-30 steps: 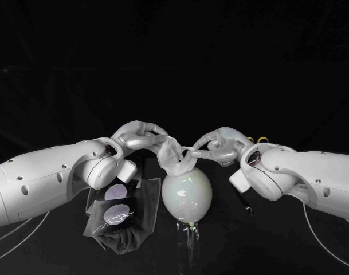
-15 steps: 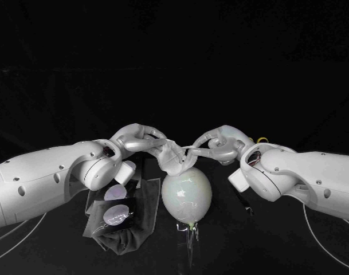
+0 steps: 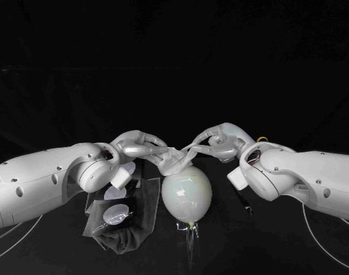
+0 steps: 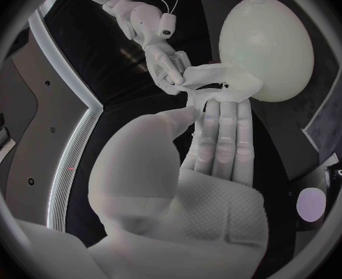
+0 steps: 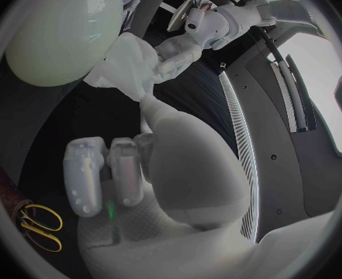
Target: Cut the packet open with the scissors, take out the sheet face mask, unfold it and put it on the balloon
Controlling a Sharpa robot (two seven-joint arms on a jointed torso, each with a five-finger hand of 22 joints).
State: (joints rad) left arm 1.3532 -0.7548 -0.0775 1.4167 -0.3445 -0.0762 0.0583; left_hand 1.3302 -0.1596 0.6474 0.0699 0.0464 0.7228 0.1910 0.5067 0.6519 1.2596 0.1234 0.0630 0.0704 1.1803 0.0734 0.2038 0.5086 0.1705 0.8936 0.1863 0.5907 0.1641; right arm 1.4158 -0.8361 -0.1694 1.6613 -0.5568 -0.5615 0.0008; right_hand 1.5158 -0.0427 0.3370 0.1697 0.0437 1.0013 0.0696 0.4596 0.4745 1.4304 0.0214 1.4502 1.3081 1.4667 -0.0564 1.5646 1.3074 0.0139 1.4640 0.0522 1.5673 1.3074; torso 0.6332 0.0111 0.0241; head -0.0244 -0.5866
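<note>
Lying under everything, the black table (image 3: 257, 252) carries the whole scene, and the two white arms reach in over it from either side, the left arm (image 3: 34, 183) and the right arm (image 3: 323, 177) bending towards each other at the middle. Between them the pale balloon (image 3: 187, 195) lies on the table, its knotted end pointing back at the robot. Just beside it, on the robot's left, lies the dark packet (image 3: 118, 215), showing pale round marks.

The sheet face mask (image 3: 172, 160) is a crumpled white bunch at the balloon's far end, touching its top and not spread over it. The left wrist view shows it bunched against the balloon's (image 4: 267, 43) surface.

The left hand (image 3: 137, 144) holds one side of the mask, its thumb meeting the sheet (image 4: 217, 80) above long, straight fingers. The right hand (image 3: 215, 142) holds the other side, pinching the sheet (image 5: 128, 62) at its thumb tip, its other fingers curled in below.

The scissors (image 5: 39, 226) lie on the table behind the right hand, their yellow handles showing.
</note>
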